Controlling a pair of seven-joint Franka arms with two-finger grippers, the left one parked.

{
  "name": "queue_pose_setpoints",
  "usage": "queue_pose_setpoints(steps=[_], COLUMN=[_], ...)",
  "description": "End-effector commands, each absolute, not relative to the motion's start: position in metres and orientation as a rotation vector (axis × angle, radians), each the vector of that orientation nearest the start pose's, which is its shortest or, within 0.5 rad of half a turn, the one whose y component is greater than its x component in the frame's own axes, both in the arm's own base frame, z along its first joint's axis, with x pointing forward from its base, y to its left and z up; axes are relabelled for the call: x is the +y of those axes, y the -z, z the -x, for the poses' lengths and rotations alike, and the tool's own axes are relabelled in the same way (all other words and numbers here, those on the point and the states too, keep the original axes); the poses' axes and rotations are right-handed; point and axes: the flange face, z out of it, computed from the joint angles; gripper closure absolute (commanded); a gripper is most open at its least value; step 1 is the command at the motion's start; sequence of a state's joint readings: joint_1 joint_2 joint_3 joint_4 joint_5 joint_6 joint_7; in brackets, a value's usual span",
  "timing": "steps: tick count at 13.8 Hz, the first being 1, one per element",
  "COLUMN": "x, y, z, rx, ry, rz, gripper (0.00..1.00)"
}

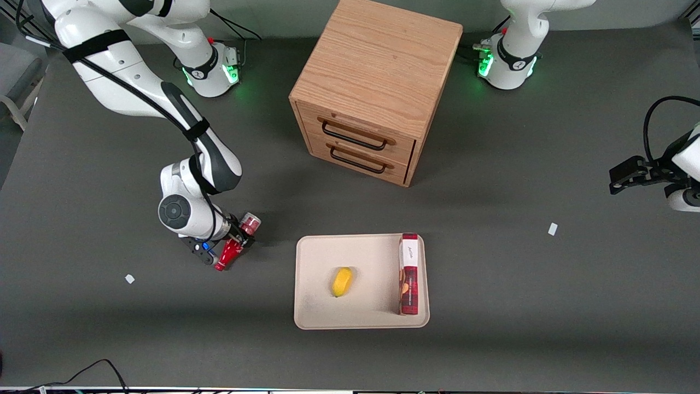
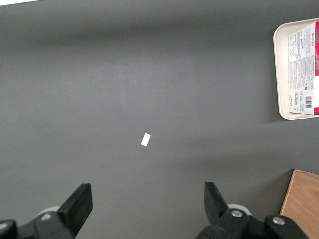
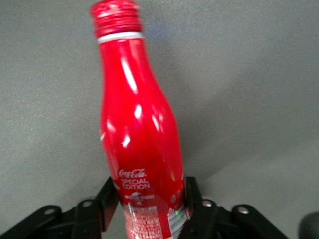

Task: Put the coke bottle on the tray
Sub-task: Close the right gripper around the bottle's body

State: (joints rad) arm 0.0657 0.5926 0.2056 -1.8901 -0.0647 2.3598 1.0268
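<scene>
Bottle: we see the coke bottle (image 1: 236,243) lying on its side on the tabletop (image 1: 109,328), toward the working arm's end and well apart from the tray (image 1: 311,312); its body is glossy red metal-like sheen, slim at the neck and swelling lower down, with a ribbed red cap, white lettering and a silvery base.
Gripper: the gripper (image 1: 240,239) hangs low over the tabletop, its black fingers (image 3: 197,201) closing on the lower body of the coke bottle (image 3: 137,129), one on each side.
Tray: flat, beige and matte, a rectangle with rounded corners and a low rim; we note it lies nearer the front camera than the wooden cabinet (image 1: 372,87).
On the tray: a small yellow rounded object (image 1: 342,281) near the middle, and a tall red-and-white carton (image 1: 409,273) lying along the edge nearest the parked arm.
Cabinet: light oak grain, boxy, two drawers with dark bar handles.
Surface: we find the tabletop dark grey and matte, with two small white scraps (image 1: 553,229) lying on it.
Room: dark cables trail at the table's edges.
</scene>
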Motion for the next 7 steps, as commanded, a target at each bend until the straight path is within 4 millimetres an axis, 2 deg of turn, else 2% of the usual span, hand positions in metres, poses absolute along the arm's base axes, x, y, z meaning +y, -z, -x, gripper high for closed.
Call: queue_pose_setpoints(steps=[1,2,4,7], x=[0.163,0.163,0.161,0.151], y=[-0.194,-0.202,-0.24,-0.332], z=[-0.6,-0.601,-0.603,-0.604], rx=[1.13,1.118,1.032,0.809], ry=[-0.159,-0.151,-0.14,-0.098], rz=[2.947,2.952,2.997,3.08], gripper=[1.0,1.0,1.0,1.0])
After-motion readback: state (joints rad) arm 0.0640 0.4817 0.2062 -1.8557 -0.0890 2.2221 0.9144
